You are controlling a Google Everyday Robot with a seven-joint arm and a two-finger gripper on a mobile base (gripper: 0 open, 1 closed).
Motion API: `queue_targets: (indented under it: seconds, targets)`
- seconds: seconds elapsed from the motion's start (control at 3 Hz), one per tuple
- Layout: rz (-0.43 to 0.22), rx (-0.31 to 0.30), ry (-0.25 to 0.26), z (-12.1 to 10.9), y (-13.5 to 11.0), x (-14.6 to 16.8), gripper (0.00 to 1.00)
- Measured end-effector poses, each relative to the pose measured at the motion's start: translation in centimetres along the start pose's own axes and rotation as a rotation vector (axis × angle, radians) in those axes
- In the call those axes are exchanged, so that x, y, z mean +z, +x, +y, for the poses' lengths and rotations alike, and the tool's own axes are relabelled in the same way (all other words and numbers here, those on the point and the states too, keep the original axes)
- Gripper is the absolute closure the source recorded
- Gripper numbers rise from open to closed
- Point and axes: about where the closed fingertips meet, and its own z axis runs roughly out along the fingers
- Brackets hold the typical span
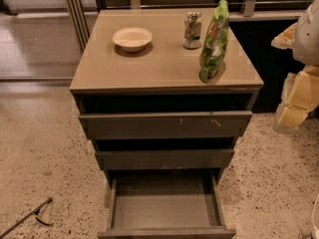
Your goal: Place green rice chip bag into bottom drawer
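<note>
The green rice chip bag (214,41) stands upright near the right front edge of the cabinet top (149,66). The bottom drawer (165,208) is pulled out, and its grey inside holds nothing. My gripper (298,97), with pale yellow parts, hangs at the right edge of the view. It is beside the cabinet, to the right of the bag, and apart from it. It holds nothing that I can see.
A small green-and-white drink can (192,30) stands just left of the bag. A white bowl (132,38) sits at the back left of the top. The two upper drawers (164,124) stand slightly out. A thin rod (25,217) lies on the speckled floor at the lower left.
</note>
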Motion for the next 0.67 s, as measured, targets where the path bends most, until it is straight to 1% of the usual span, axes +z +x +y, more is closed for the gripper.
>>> queue_targets:
  seconds: [0.33,0.67]
  targets:
    - [0.0,0.0,0.001,0.0,0.0,0.0,0.0]
    - [0.002,0.051,0.074,-2.7,-0.3,0.8,0.0]
